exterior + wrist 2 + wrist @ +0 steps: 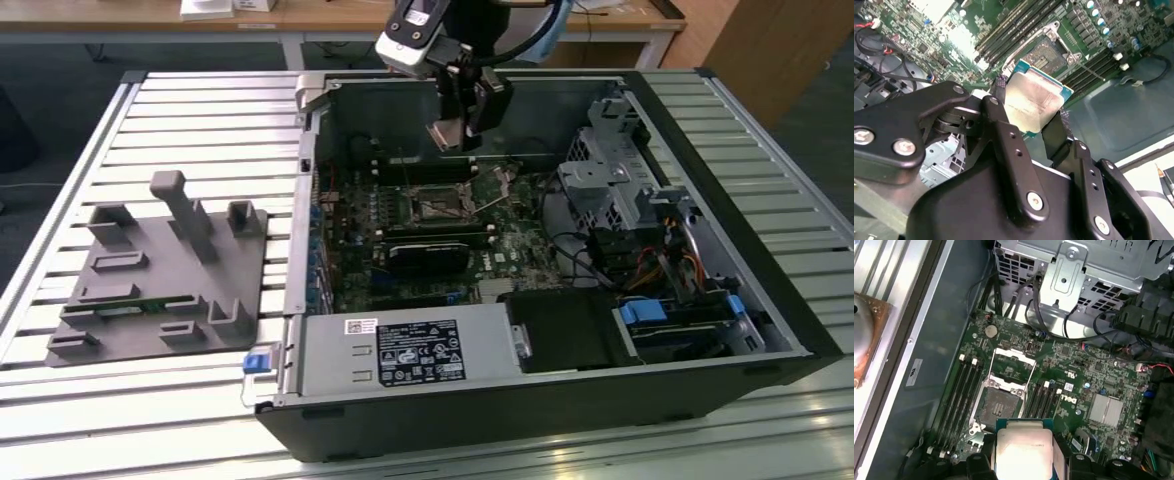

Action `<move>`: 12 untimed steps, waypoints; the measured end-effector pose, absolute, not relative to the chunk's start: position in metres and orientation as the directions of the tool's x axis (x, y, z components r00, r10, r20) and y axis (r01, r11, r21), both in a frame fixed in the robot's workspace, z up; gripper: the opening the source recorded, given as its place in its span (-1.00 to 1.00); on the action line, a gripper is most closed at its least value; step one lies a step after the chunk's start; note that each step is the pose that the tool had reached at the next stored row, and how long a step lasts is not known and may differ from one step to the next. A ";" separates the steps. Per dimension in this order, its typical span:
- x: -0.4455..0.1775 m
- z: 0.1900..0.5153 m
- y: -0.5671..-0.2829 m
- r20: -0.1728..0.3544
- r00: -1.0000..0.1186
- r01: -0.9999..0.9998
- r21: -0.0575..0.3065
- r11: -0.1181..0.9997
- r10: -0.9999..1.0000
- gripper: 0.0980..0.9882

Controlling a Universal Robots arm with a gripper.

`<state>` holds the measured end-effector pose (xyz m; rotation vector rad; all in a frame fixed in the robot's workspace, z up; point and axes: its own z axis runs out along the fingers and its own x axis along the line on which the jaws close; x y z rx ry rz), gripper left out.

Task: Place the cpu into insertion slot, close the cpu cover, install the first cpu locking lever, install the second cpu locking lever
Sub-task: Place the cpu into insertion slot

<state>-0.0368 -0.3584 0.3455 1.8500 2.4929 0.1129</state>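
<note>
Exterior view: an open desktop computer case lies on its side on a slatted metal table, its motherboard facing up. In the upper centre of the frame, the robot's black claw hangs over the inside of the case. It is narrowed around the cpu, a flat, pale square chip pinched by two opposite edges between the fingers. The chip is raised clear of the board and touches nothing but the claw.

The insertion slot, a dark square socket with a silvery rim, sits in the middle of the frame, straight below the claw in the picture and slightly toward the exterior view's left. It looks empty. In the first wrist view the cpu appears near the slot but not over it. The cpu cover, a thin metal frame, is swung open on the slot's far side, away from the chip, so the socket is bare.

In the second wrist view the chip hides one corner of the slot. Its edges seem to be turned a little from the socket's edges, so the gap to close looks like a short sideways offset and a small turn plus a descent. A grey fixture rests on the table at the exterior view's left, well apart from the claw
</note>
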 end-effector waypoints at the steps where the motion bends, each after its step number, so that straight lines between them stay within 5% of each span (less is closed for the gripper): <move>1: -0.037 0.345 -0.358 0.015 -0.279 0.958 0.079 0.277 0.960 0.00; 12: -0.037 0.340 -0.358 0.015 -0.148 0.986 0.079 0.147 0.989 0.00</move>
